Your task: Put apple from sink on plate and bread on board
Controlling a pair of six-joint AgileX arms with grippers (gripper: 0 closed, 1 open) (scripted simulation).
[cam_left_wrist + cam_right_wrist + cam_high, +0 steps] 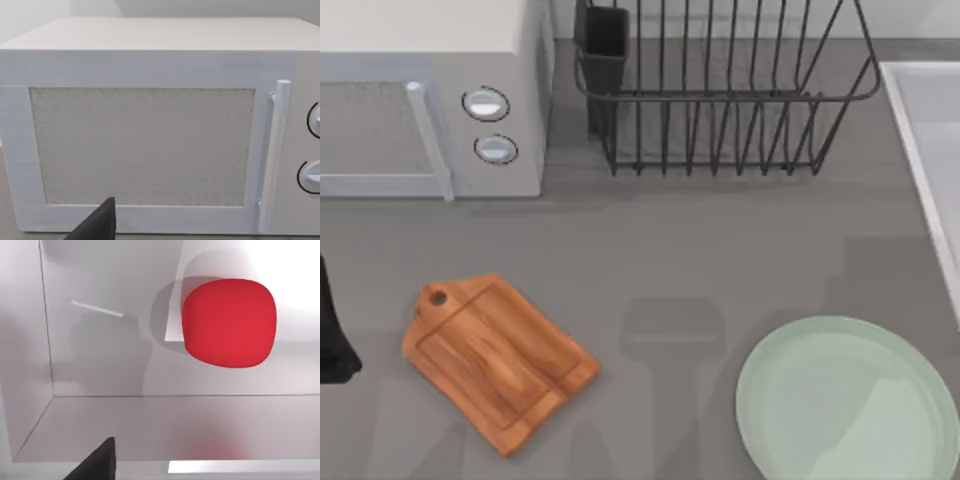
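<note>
At the table's far left edge a dark piece of the left arm [334, 335] sits just left of the cutting board [496, 361]. Its wrist camera faces the front of the white microwave [150, 145], and a black fingertip [97, 225] pokes into that picture — I cannot tell how far that claw is spread or whether it has hold of anything.

The microwave [430, 95] stands behind the board, at the back left. The brown board lies tilted, its handle end with the hole pointing toward the microwave, nothing on it. To the board's right, at the back, stands a black wire dish rack [720, 90]. Well to the right of the board, near the front, the mint-green plate [850, 400] lies bare.

Farther right of the board, the pale rim of the sink [930, 150] runs along the table's edge. The right wrist camera looks down into the basin [100, 365] — the red apple [229, 322] rests on its floor. One dark fingertip [95, 465] of the right gripper shows there, apart from the apple; its opening cannot be told.
</note>
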